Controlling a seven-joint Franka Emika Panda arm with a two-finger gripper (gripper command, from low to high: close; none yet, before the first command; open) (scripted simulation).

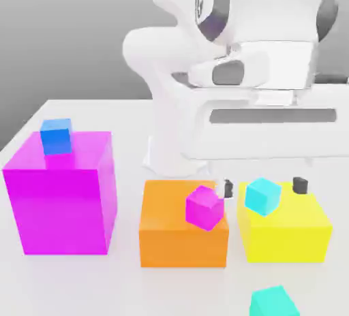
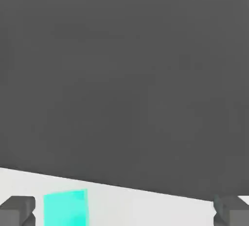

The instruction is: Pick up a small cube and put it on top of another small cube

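Observation:
The small cube [image 1: 273, 302], turquoise-green, lies on the white table at the front edge of the exterior view, in front of the yellow block [image 1: 286, 236]. In the hand view a turquoise small cube [image 2: 65, 208] rests on the table close to one fingertip. My gripper [image 1: 264, 186] [image 2: 124, 211] hangs over the back of the yellow block, open, its dark fingertips [image 1: 300, 184] wide apart with nothing gripped. A sky-cyan small cube [image 1: 262, 195] sits on the yellow block, in line with the gap between the fingers in the exterior view.
A big magenta block [image 1: 61, 195] at the exterior view's left carries a blue small cube [image 1: 56, 136]. An orange block [image 1: 174, 229] in the middle bears a small magenta cube [image 1: 204, 207]. The robot's white base [image 1: 184, 124] stands behind the blocks.

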